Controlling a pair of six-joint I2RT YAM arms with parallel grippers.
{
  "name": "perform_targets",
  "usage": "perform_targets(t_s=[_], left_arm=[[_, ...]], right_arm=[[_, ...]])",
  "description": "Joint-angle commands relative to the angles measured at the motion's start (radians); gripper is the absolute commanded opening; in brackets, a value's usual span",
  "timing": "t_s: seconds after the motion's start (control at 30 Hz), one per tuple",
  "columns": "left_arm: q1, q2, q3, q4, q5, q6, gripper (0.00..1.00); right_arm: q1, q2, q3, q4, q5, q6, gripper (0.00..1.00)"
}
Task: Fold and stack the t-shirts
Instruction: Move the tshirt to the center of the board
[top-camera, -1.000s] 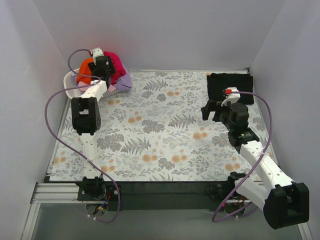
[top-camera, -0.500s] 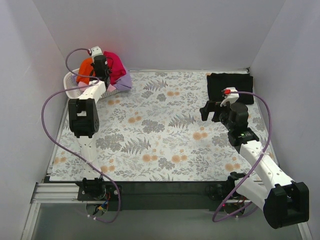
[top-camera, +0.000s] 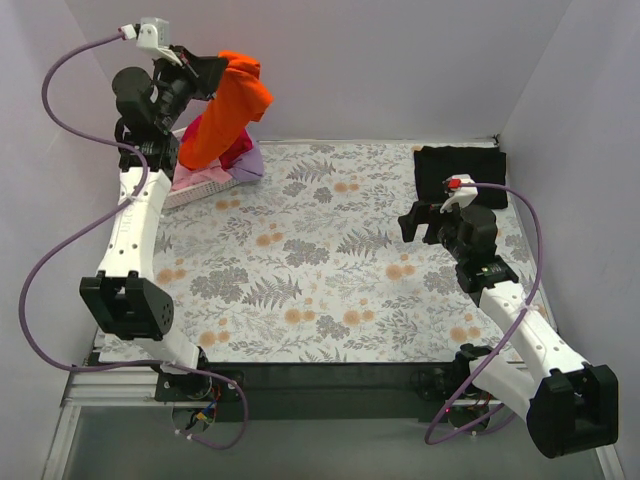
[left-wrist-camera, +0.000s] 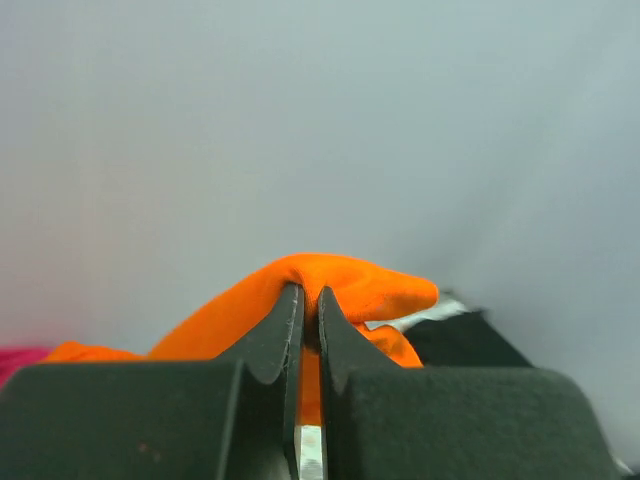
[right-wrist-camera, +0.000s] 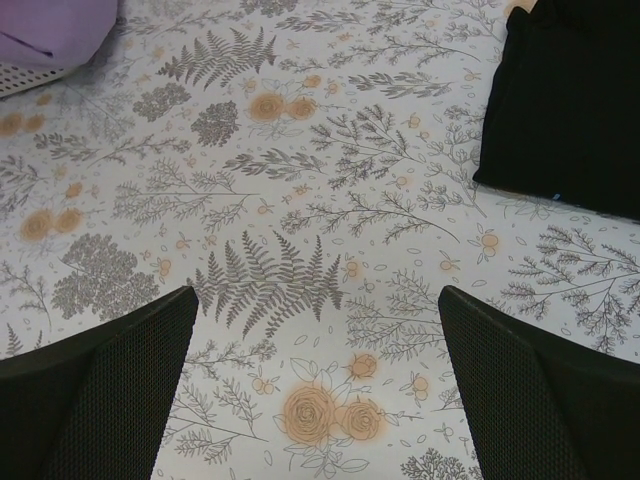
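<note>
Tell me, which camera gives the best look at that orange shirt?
The top external view: the orange shirt hangs in plain sight from the left end effector, with most of its cloth visible. The left wrist view shows only a pinched fold between the shut fingers; the right wrist view misses it.

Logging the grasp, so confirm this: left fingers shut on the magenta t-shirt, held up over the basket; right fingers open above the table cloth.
Not magenta: the left fingers are shut on the orange t-shirt, as the left wrist view shows. It is held up over the basket, and the right fingers are open above the table cloth.
</note>
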Motion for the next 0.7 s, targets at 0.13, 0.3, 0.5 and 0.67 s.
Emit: perform_targets(t_s=[0.13, 0.3, 0.5, 0.67], left_arm=[[-0.015, -0.102, -0.041, 0.036, 0.508, -0.211, 0.0], [-0.121, -0.13, -0.045, 0.031, 0.645, -0.254, 0.0], [-0.256, -0.156, -0.178, -0.111, 0.557, -0.141, 0.45], [-0.291, -0.245, -0.531, -0.09, 0.114, -0.122, 0.67]], right_arm=[[0.003, -0.057, -0.003, 0.05, -0.01, 0.013, 0.97], [0.003, -0.097, -0.012, 0.042, -0.004, 0.015, 0.97], [0.003, -0.129, -0.02, 0.029, 0.018, 0.016, 0.98], [0.005, -0.12, -0.015, 0.029, -0.048, 0.027, 0.99]])
